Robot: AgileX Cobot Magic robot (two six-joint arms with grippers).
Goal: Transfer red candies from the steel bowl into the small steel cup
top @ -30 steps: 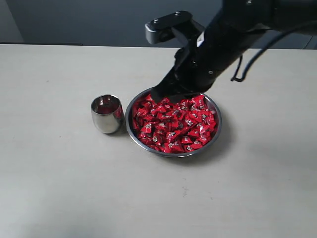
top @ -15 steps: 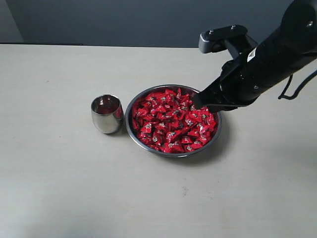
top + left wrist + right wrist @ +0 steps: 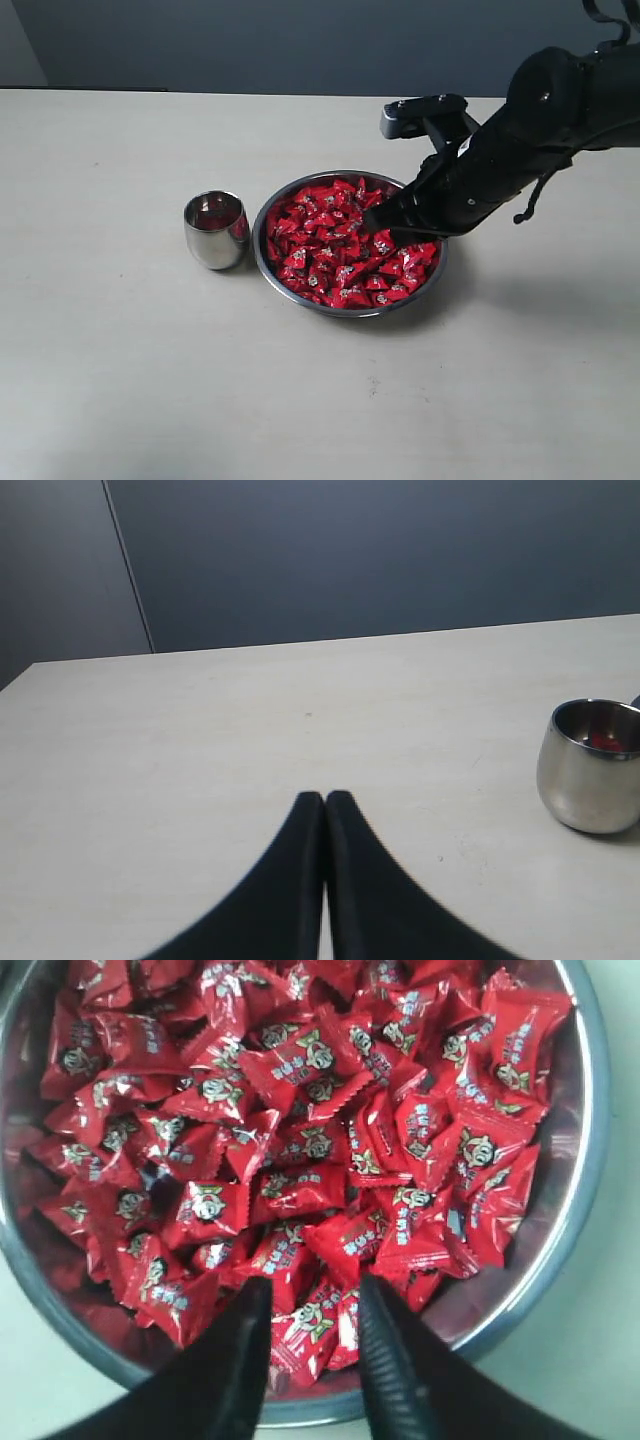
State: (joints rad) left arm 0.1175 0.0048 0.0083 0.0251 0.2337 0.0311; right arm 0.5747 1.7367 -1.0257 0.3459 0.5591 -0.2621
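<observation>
The steel bowl [image 3: 262, 248] sits mid-table, heaped with red candies [image 3: 335, 250]. The small steel cup [image 3: 215, 230] stands just left of it, with a bit of red showing inside [image 3: 600, 740]. My right gripper [image 3: 377, 222] hangs low over the bowl's right half, open, its tips just above the pile. In the right wrist view the gripper [image 3: 315, 1295] straddles candies [image 3: 310, 1320] near the bowl's rim [image 3: 590, 1140]; nothing is clamped. My left gripper [image 3: 325, 800] is shut and empty above bare table, well left of the cup [image 3: 590, 770]. It is out of the exterior view.
The pale table [image 3: 120, 380] spreads all round the bowl and cup. A dark wall [image 3: 250, 40] runs behind the far edge. The right arm's black body [image 3: 530, 130] reaches in from the upper right above the bowl's far-right rim.
The right arm swung from the bowl's far-left rim out to the right, then came back in and dropped lower over the candies' right half. Cup and bowl stayed put.
</observation>
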